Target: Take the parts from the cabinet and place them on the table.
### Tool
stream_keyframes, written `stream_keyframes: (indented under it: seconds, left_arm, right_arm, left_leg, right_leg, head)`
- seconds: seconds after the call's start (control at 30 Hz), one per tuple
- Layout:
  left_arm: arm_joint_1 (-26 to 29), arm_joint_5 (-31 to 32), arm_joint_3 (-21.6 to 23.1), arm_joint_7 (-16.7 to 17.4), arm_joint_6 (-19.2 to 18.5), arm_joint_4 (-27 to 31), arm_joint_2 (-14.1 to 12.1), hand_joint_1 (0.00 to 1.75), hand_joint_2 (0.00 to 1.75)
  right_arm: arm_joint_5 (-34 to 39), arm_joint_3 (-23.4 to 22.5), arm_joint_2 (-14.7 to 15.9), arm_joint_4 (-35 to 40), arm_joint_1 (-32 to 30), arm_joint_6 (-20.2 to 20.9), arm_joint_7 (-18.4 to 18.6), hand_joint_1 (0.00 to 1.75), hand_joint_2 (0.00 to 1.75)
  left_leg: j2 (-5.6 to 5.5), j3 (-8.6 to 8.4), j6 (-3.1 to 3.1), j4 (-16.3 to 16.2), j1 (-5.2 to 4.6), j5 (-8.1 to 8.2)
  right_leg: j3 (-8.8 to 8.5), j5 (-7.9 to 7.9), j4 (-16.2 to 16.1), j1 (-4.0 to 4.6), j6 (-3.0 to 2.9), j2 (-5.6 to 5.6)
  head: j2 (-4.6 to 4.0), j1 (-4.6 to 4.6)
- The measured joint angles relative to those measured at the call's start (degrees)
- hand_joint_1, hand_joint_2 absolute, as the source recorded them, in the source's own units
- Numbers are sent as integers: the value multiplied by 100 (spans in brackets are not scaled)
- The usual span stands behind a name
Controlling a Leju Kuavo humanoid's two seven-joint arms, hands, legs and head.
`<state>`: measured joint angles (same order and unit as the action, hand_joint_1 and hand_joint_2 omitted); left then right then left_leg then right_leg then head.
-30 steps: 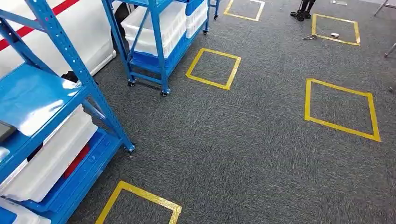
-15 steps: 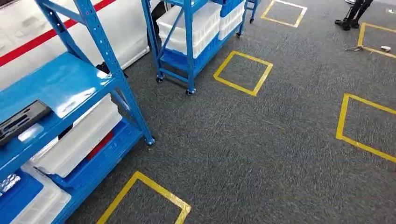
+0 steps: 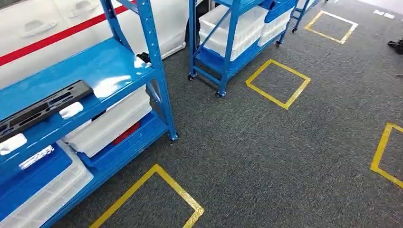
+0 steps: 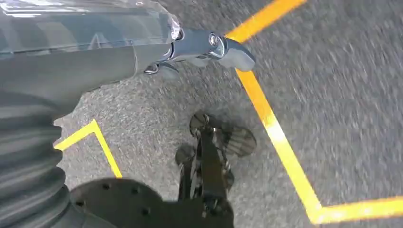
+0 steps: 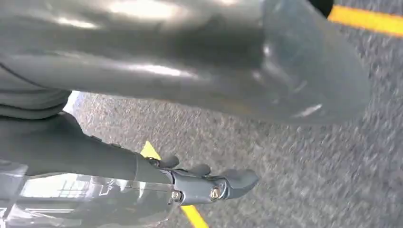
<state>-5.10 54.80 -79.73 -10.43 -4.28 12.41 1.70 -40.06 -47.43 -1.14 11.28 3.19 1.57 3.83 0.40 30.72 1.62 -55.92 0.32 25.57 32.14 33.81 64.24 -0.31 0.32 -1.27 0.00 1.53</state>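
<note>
The blue cabinet stands at the left of the head view. On its shelf lies a long black slotted part, with two small white parts beside it near the shelf's front edge. A clear bag with a small part lies on a blue lid one level lower. My left hand hangs over the grey carpet and holds nothing, its thumb stretched out. My right hand also hangs above the carpet, fingers apart, with nothing in it.
White bins fill the cabinet's lower levels. A second blue rack on wheels with white bins stands further back. Yellow tape squares mark the carpet. A white panel with a red stripe runs behind the cabinet.
The camera has turned left, so the whole scene has shifted right. The cabinet shelf with the black part has come further into view.
</note>
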Motion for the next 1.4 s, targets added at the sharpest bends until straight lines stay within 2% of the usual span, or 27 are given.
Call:
stream_keyframes:
  seconds: [0.07, 0.1, 0.13, 0.2, 0.23, 0.27, 0.4, 0.43, 0.47, 0.53, 0.6, 0.63, 0.7, 0.73, 0.77, 0.8, 0.9, 0.93, 1.0, 1.03, 1.1, 1.13, 1.2, 1.23, 1.27, 1.3, 1.4]
  left_arm:
    - [-14, 2, -4, 0, -2, 2, 4, 0, 175]
    - [-6, 13, -4, -4, -2, 2, 4, 0, 175]
    - [1, 39, -4, -9, -17, 2, 4, 0, 175]
    - [6, 46, -4, -15, -31, 2, 4, 0, 175]
    - [6, 55, -4, -26, -42, 2, 4, 0, 175]
    - [-4, 66, -4, -37, -44, 2, 4, 0, 175]
    - [35, 101, -2, -48, -50, 2, 4, 0, 175]
    - [39, 105, -2, -48, -55, 2, 4, 0, 175]
    - [48, 101, -2, -50, -55, 0, 9, 0, 175]
    - [1, 101, -2, -52, -55, 2, 7, 0, 175]
    - [-20, 98, -2, -57, -55, 2, 7, 0, 175]
    - [-8, 98, -2, -57, -55, 0, 7, 0, 175]
    - [14, 98, -2, -57, -50, 0, 7, 0, 175]
    - [9, 96, -2, -57, -48, 2, 7, 0, 175]
    - [-5, 96, -2, -57, -44, 2, 4, 0, 175]
    - [-36, 94, -2, -57, -44, 2, 4, 0, 175]
    - [-6, 85, -2, -48, -42, 2, -11, 0, 175]
    - [3, 79, -2, -42, -42, 2, -11, 0, 175]
    - [-11, 55, -2, -37, -42, 2, -9, 0, 175]
    - [-32, 52, -2, -35, -42, 2, -7, 0, 175]
    - [-33, 41, -2, -37, -42, 2, -7, 0, 175]
    - [-21, 37, -2, -37, -42, 2, -7, 0, 175]
    - [-19, 35, -4, -37, -42, 2, -7, 0, 175]
    - [-23, 33, -2, -37, -44, 2, -4, 0, 175]
    - [-24, 31, -2, -37, -44, 2, -4, 0, 175]
    - [-40, 24, -2, -35, -44, 0, -4, 0, 175]
    - [-16, 17, -2, -35, -44, 2, -4, 0, 175]
  right_arm:
    - [-2, 2, 0, 0, -32, 4, 2, 0, 0]
    - [-2, 2, 0, 0, -41, 4, 0, 0, 0]
    - [0, 2, 0, 0, -43, 4, 2, 0, 0]
    - [0, 2, 0, 0, -41, 4, 0, 0, 0]
    - [2, 2, 0, 0, -46, 4, -8, 0, 0]
    - [4, 2, 0, -2, -62, 4, -9, 0, 0]
    - [11, 2, -2, 0, -17, 7, -37, 0, 0]
    - [11, 2, -11, -2, -16, 7, -44, 0, 0]
    - [11, 2, -13, 0, -23, 7, -46, 0, 0]
    - [11, 2, -13, 0, -54, 4, -57, 0, 0]
    - [11, 2, -13, -2, -71, 6, -61, 0, 0]
    - [7, 2, -13, -2, -68, 7, -61, 0, 0]
    - [-13, 2, -15, 0, -52, 28, -61, 0, 0]
    - [-20, 2, -15, 0, -42, 41, -61, 0, 0]
    - [-28, 2, -17, 0, -37, 55, -63, 0, 0]
    - [-44, 2, -22, -2, -42, 66, -66, 0, 0]
    - [-81, 2, -22, 0, 25, 92, -70, 0, 0]
    - [-87, 2, -22, 0, 44, 94, -70, 0, 0]
    - [-103, 2, -17, 0, 27, 94, -79, 0, 0]
    - [-105, 2, -17, 0, 21, 96, -79, 0, 0]
    - [-122, 4, -17, 0, -4, 103, -79, 0, 0]
    - [-127, 2, -17, 0, -11, 103, -79, 0, 0]
    - [-144, 2, -13, 0, -14, 103, -79, 0, 0]
    - [-151, 2, -7, 0, -12, 103, -81, 0, 0]
    - [-160, 2, -4, 0, -19, 103, -85, 0, 0]
    - [-168, 2, -4, 0, -26, 103, -87, 0, 0]
    - [-188, 2, -4, 0, 28, 107, -94, 0, 0]
  left_leg:
    - [-146, 23, 7, -7, -7, -8]
    - [-224, 26, 5, -17, -7, -10]
    - [-302, 23, 0, -26, -5, -12]
    - [-462, 23, -38, -68, 11, 2]
    - [-533, 30, -68, -95, 18, 17]
    - [-594, 70, -115, -128, -6, 23]
    - [-809, 146, -273, -100, 43, -36]
    - [-768, 169, -292, -126, 42, -9]
    - [-468, 215, -305, -250, 35, 102]
    - [-171, 588, -331, -1073, 33, 571]
    - [-109, 952, -346, -1880, 34, 864]
    - [-94, 952, -340, -1919, 35, 811]
    - [-55, 584, -311, -1270, 30, 439]
    - [51, 244, -278, -666, 18, 191]
    - [374, -12, -219, -193, -20, 130]
    - [399, -21, -166, -135, -74, 157]
    - [210, 30, -100, -132, -93, 129]
    - [142, -14, -49, -46, -38, 73]
    - [39, -18, -10, -11, -14, 11]
    - [-27, 3, 4, -13, -13, 1]
    - [-169, 24, 10, -20, -18, -7]
    - [-255, 25, 7, -33, -17, -9]
    - [-422, 22, -12, -70, -8, 3]
    - [-501, 21, -33, -100, 0, 18]
    - [-570, 36, -63, -131, 7, 37]
    - [-626, 77, -114, -180, -21, 47]
    - [-804, 126, -222, -135, 16, 0]
  right_leg:
    - [436, 353, 890, -26, 25, 94]
    - [533, 333, 1055, -37, 29, 101]
    - [493, 181, 937, -52, 32, 103]
    - [131, -360, 106, -83, 29, 167]
    - [-100, -608, -401, -108, 28, 343]
    - [-164, -527, -582, -103, 31, 624]
    - [-145, -569, -593, -44, -77, 394]
    - [-148, -602, -650, -93, -132, 317]
    - [-156, -617, -665, -85, -165, 249]
    - [-147, -610, -666, -45, -220, 81]
    - [-137, -597, -663, -7, -241, -95]
    - [-135, -595, -662, 5, -244, -171]
    - [-153, -585, -659, 20, -246, -301]
    - [-174, -575, -659, 27, -234, -370]
    - [-200, -565, -659, 38, -221, -434]
    - [-199, -546, -646, 65, -180, -490]
    - [-234, -560, -677, 50, -108, -642]
    - [-249, -533, -665, 73, -63, -651]
    - [-85, -227, -273, 15, -13, -87]
    - [116, 12, 151, -4, 0, 38]
    - [537, 320, 999, -20, 26, 103]
    - [613, 259, 1110, -29, 35, 104]
    - [367, -209, 522, -60, 41, 125]
    - [136, -493, 5, -79, 40, 210]
    - [-61, -668, -471, -112, 40, 462]
    - [-98, -584, -567, -96, 46, 639]
    - [-90, -604, -553, -54, -44, 450]
  head:
    - [0, 0]
    - [0, 0]
    - [0, -2]
    - [0, 0]
    - [0, -2]
    - [0, -2]
    - [0, 0]
    - [0, 0]
    - [0, 0]
    - [0, 0]
    - [0, 0]
    - [0, 0]
    - [0, 0]
    - [0, 0]
    - [0, 0]
    - [0, 0]
    - [0, 0]
    - [0, 0]
    - [0, 0]
    - [0, -2]
    - [0, -2]
    - [0, -2]
    - [0, -2]
    - [0, -2]
    - [0, -2]
    - [-2, -2]
    - [0, -2]
